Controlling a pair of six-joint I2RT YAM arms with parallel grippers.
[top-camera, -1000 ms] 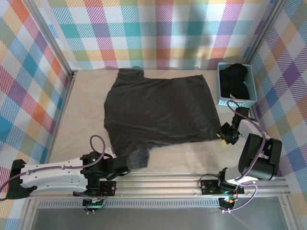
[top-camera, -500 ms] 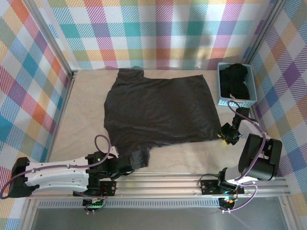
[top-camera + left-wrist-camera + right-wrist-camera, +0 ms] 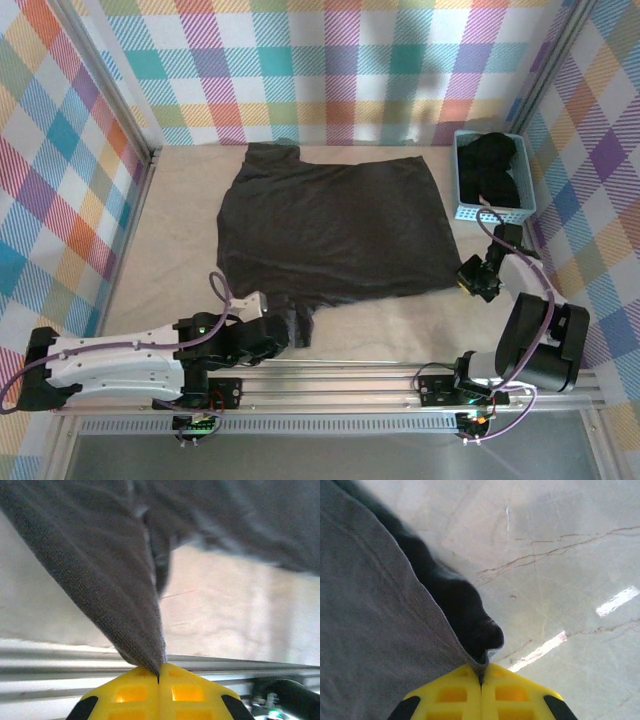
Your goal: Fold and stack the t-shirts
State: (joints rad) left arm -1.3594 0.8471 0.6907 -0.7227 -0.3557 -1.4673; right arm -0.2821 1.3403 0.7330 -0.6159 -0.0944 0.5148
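Nearest you, the left gripper (image 3: 159, 676) is clamped tight on the near sleeve of the t-shirt (image 3: 330, 225), and the right gripper (image 3: 481, 676) is pinched closed on its near right corner. The shirt lies spread flat mid-table, and if you lift unevenly those thin pinches may slip or the cloth may bunch. Far right, the light-blue basket (image 3: 463, 212) holds a dark bundle, probably another shirt, though that's hard to tell.

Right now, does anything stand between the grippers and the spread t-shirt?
Nothing visible does. The left gripper is shut on the near sleeve of the t-shirt, and the right gripper is shut on its near right corner.
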